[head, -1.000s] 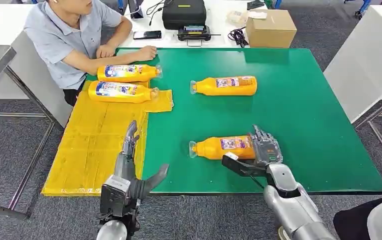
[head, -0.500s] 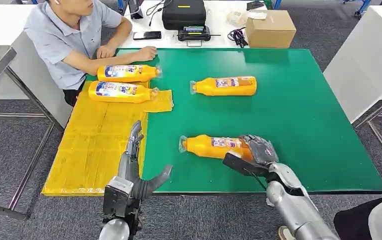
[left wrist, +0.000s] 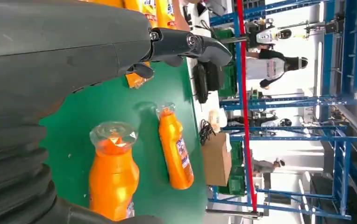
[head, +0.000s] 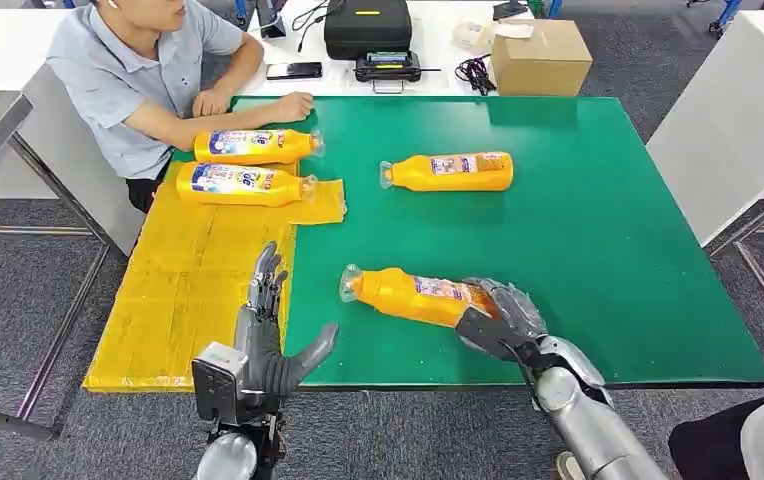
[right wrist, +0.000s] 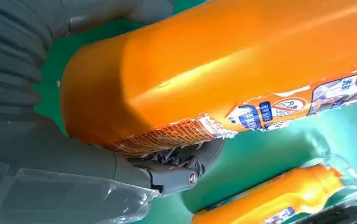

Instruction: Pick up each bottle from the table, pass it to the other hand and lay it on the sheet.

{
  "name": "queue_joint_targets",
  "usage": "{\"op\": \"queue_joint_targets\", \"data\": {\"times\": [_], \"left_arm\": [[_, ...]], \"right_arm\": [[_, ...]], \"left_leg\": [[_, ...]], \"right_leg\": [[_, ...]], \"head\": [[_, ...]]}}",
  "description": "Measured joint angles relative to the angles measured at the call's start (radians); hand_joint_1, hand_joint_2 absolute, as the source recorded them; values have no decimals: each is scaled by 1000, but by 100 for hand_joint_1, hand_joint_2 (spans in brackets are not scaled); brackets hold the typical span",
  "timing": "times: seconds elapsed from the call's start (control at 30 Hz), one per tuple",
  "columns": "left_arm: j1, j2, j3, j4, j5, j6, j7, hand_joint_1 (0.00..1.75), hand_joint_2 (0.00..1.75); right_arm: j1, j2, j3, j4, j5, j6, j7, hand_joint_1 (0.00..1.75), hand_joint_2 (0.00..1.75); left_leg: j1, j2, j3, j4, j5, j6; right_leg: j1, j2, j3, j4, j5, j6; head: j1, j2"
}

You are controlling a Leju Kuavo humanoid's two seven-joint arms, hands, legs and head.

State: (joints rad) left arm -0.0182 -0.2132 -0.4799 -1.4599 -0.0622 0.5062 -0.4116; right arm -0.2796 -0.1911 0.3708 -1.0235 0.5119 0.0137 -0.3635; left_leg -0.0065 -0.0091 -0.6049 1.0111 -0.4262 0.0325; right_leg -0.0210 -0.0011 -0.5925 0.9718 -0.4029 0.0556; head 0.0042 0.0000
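Right hand (head: 503,312) gripping base of orange bottle (head: 408,295), cap end pointing towards left hand (head: 263,335), over green bench (head: 608,230). Left hand holding nothing, fingers spread, beside yellow sheet (head: 188,290) with two bottles (head: 243,165).

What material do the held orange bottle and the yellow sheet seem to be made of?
Held bottle: probably glossy plastic; the right wrist view shows a smooth shine, with a torn printed label. Yellow sheet: matte, flat, with straight seams, possibly cardboard or foam; unclear.
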Motion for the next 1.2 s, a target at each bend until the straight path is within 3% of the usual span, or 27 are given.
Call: {"op": "queue_joint_targets", "data": {"times": [0.47,0.8,0.97,1.2], "left_arm": [[-3,0,0,13,16,-2,-2,0,175],[-21,0,-19,146,357,-92,59,0,175],[-27,0,-29,178,418,-65,-18,0,175],[-44,0,-40,214,520,-19,-55,0,175]], "right_arm": [[18,5,-12,-22,-13,5,-6,175,175],[85,70,-23,-181,-215,27,-78,175,175],[118,107,-45,-246,-326,1,-134,175,175],[145,134,-47,-312,-361,-22,-124,169,175]], "left_leg": [[0,0,-1,0,0,0],[0,0,-2,0,0,0],[0,-1,-3,0,0,0],[0,-1,-4,0,0,0]], "right_leg": [[0,0,0,0,0,0],[0,0,-2,0,0,0],[0,0,-2,0,0,0],[0,0,-3,0,0,0]], "head": [[0,0],[0,0],[0,0],[0,0]]}}
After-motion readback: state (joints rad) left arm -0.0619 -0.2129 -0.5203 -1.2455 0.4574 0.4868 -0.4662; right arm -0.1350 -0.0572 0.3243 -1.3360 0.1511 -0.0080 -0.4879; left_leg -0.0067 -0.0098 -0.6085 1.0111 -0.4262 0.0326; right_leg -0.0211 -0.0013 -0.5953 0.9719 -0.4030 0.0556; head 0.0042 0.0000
